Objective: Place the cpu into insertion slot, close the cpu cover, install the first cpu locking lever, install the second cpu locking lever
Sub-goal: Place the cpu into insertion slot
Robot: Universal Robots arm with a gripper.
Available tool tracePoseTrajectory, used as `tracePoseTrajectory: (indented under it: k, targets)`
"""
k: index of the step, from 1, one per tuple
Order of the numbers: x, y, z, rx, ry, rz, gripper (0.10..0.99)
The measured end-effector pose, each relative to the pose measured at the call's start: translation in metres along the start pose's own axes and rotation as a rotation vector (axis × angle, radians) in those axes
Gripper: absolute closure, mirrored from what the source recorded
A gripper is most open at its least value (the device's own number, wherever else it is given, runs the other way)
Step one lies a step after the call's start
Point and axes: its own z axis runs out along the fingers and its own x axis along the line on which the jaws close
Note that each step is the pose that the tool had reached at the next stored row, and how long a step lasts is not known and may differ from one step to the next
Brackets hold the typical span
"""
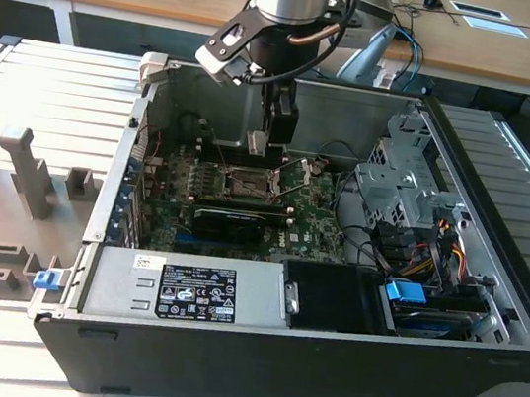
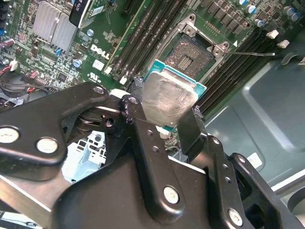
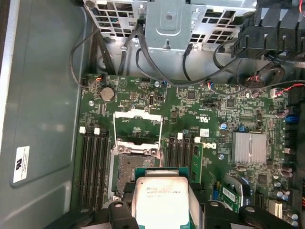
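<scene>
Tool (image 2: 164, 113) clenched on cpu (image 2: 167, 98), fingers (image 2: 189, 131) pinching two opp. edges, silver face up. Cpu hangs inside pc case (image 1: 320, 367), just above insertion slot (image 3: 135, 168), not seated. Cpu cover (image 3: 138, 125) flipped open, slot centre bare. Key relation: in exterior view slot lies under tool, slightly nearer. In first wrist view chip edges approx. parallel w/ slot frame.

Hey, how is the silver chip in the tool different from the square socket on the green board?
The pale silver-grey square cpu has a plain metal top edged in teal; the silver-framed insertion slot has a dark brownish centre. The cpu hangs clear of the green motherboard, clamped in the black tool; the insertion slot sits fixed on it, empty. Both are square, similar in footprint.
</scene>
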Motion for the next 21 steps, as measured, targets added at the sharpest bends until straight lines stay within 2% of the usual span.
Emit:
tracePoseTrajectory:
  k: [15, 21]
  targets:
    - [0.0, -0.0003, 0.0035, 0.0, -0.0008, 0.011, 0.557]
    - [0.0005, -0.0043, 0.0065, -0.001, -0.0044, 0.053, 0.557]
